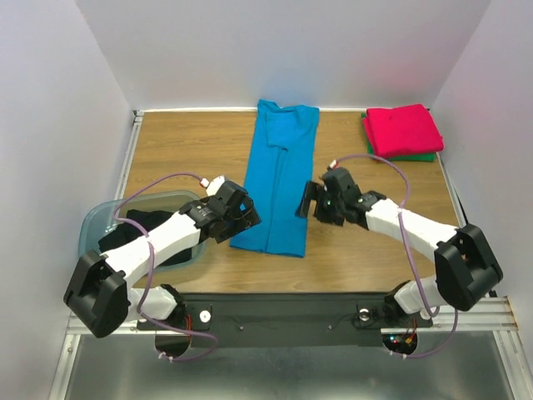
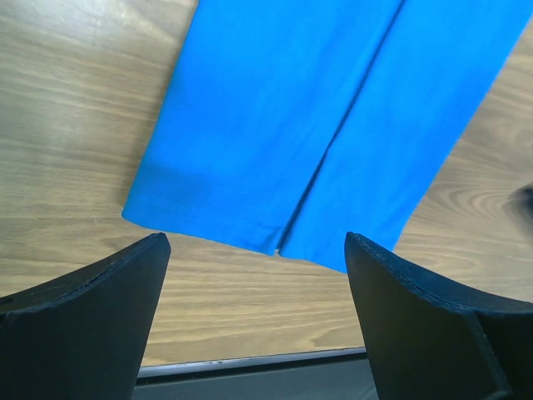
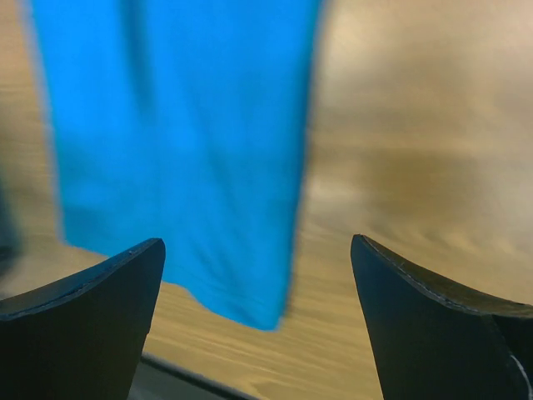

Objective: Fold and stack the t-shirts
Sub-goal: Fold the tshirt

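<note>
The bright blue t-shirt [image 1: 279, 187] is lying in the middle of the table [image 1: 191, 150] as a long narrow strip. Its two sides are folded inward and are meeting along a line down the centre, with the collar end toward the far wall and the hem toward the arms.

The near end of the strip is being flanked by both grippers. The left gripper [image 1: 247, 215] is being held just beside the left hem corner, its jaws spread wide with nothing between them. The right gripper [image 1: 305, 202] is being held beside the right edge, likewise spread and empty. In both wrist views the hem is being framed between the fingers, and no cloth is being touched.

At the far right corner, the red-pink t-shirt [image 1: 402, 130] is sitting folded on the green t-shirt [image 1: 416, 157], of which only a thin edge is showing. At the near left, partly under the left arm, the black t-shirt [image 1: 146, 223] is lying crumpled in the plastic bin [image 1: 92, 225].

The task is being judged roughly half done. Two shirts are folded and stacked. The blue one is lacking its crosswise folds and its place on the stack, and the black one is not yet begun.
</note>
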Controlling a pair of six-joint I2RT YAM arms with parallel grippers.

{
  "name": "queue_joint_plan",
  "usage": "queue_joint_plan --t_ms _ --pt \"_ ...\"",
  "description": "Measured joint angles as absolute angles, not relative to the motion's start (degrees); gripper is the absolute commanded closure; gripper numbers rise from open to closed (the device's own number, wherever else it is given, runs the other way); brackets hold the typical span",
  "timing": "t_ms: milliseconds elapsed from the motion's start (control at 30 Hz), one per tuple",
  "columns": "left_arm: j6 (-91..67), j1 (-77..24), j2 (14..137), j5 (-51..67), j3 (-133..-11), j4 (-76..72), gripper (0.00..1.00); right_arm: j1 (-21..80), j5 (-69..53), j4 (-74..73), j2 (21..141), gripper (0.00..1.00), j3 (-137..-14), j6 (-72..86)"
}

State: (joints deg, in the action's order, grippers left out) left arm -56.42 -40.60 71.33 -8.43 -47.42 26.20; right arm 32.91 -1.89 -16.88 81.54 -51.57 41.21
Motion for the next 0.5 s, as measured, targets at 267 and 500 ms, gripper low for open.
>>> queue_joint_plan --t_ms 267,500 --pt "-55.57 -39.64 70.13 -7.14 -42.65 22.35 0.02 46.85 4.71 -22.48 79.26 0.19 -46.98 51.03" --pt "-55.55 -39.64 67.72 -6.61 -40.27 21.89 0.02 49.74 8.1 -22.57 84.38 0.46 -47.03 56.31"
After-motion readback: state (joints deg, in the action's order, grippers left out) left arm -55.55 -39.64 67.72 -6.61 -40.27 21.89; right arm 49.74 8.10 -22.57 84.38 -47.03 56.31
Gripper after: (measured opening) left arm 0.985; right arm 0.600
